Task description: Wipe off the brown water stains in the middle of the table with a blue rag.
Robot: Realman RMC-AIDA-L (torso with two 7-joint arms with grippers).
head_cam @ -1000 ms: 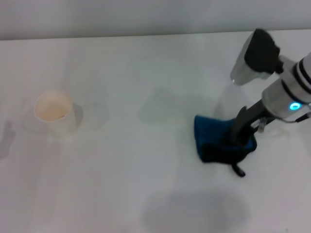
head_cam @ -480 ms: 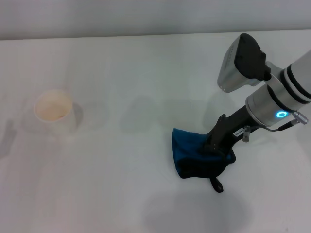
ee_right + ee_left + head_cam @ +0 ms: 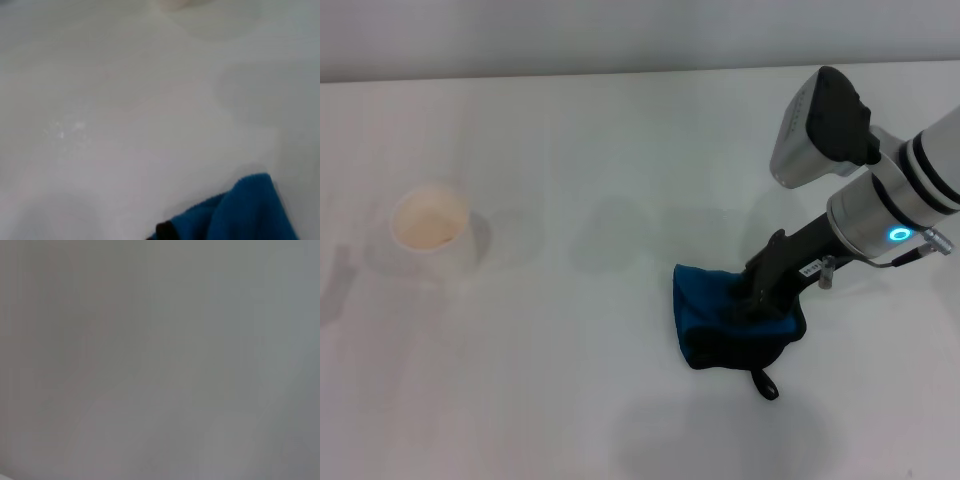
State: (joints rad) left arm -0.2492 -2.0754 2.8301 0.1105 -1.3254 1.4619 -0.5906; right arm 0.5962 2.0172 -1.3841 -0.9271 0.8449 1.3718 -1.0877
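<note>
The blue rag (image 3: 720, 322) lies bunched on the white table (image 3: 620, 120), right of centre, with its black loop tab toward the front edge. My right gripper (image 3: 757, 293) comes in from the right and presses down into the rag, opening on its folds. A corner of the rag also shows in the right wrist view (image 3: 247, 210). I cannot make out the brown water stains; only faint grey patches (image 3: 620, 232) show on the table left of the rag. My left gripper is out of view.
A white paper cup (image 3: 430, 228) with a beige inside stands at the left of the table. The table's far edge runs along the top of the head view. The left wrist view shows only a plain grey surface.
My right gripper dragged the rag to the left and toward the front edge during the first half second. Since then it has barely moved.
</note>
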